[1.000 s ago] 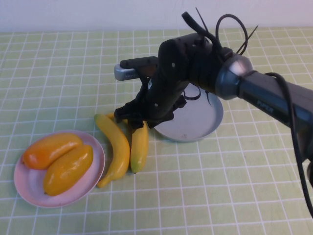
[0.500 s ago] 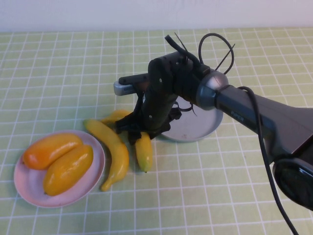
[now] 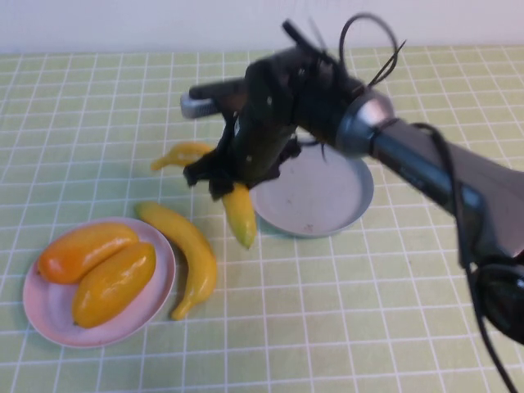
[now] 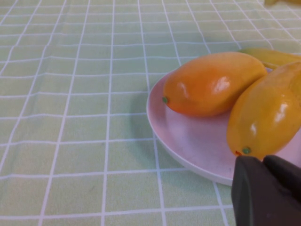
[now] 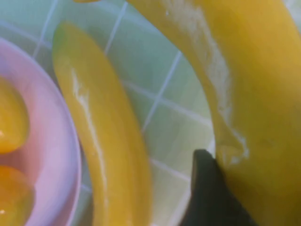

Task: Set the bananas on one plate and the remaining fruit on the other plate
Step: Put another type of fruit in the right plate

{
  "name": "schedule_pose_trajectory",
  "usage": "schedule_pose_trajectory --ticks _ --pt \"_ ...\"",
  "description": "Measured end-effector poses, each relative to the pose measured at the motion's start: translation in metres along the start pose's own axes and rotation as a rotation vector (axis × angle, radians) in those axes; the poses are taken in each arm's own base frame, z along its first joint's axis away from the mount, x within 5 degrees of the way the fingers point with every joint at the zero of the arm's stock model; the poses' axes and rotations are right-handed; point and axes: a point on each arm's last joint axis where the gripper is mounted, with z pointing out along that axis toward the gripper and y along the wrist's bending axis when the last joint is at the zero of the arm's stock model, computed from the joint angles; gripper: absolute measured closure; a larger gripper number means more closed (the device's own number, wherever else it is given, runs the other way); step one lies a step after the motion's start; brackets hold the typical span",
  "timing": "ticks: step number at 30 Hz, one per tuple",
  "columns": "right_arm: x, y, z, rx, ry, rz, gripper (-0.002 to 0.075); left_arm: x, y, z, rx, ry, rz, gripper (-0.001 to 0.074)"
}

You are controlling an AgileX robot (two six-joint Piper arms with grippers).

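Green checked tabletop [image 3: 98, 123]. Right gripper [image 3: 225, 176] fingers clamped on raised banana [image 3: 239, 213] beside grey-blue plate [image 3: 327, 196]; could slip, hanging tilted. Left gripper [image 4: 265, 188] by pink plate [image 4: 188, 141], closed and empty.

Right arm extended toward tabletop centre; right end effector [image 3: 223, 182] clamped on a banana [image 3: 239, 214]. Left end effector [image 4: 265, 190] low near left edge.

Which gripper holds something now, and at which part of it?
The right gripper holds one banana near its middle, lifted beside the grey plate. The left gripper holds nothing.
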Motion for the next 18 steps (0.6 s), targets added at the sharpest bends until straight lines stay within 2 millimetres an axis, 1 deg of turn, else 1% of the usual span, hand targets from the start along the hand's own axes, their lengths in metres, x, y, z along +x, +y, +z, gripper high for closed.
schedule_pose_trajectory --ticks 3,5,7,9,12,15,18 --pt "-0.009 -0.016 -0.027 0.053 -0.037 0.0 0.04 0.0 0.0 0.0 0.0 0.0 0.0 0.0733" --pt "-0.013 -0.04 -0.037 0.111 -0.033 0.024 0.04 0.0 0.0 0.0 0.0 0.0 0.0 0.0733" --pt "-0.015 -0.069 -0.039 0.16 -0.016 0.066 0.04 0.0 0.0 0.0 0.0 0.0 0.0 0.0733" --pt "-0.016 -0.096 -0.036 0.199 0.003 0.109 0.04 0.0 0.0 0.0 0.0 0.0 0.0 0.0733" --pt "-0.016 -0.126 -0.03 0.232 0.022 0.157 0.04 0.0 0.0 0.0 0.0 0.0 0.0 0.0733" --pt "-0.012 -0.141 -0.017 0.247 0.061 0.182 0.04 0.0 0.0 0.0 0.0 0.0 0.0 0.0733" --pt "-0.008 -0.146 -0.002 0.238 0.099 0.197 0.04 0.0 0.0 0.0 0.0 0.0 0.0 0.0733"
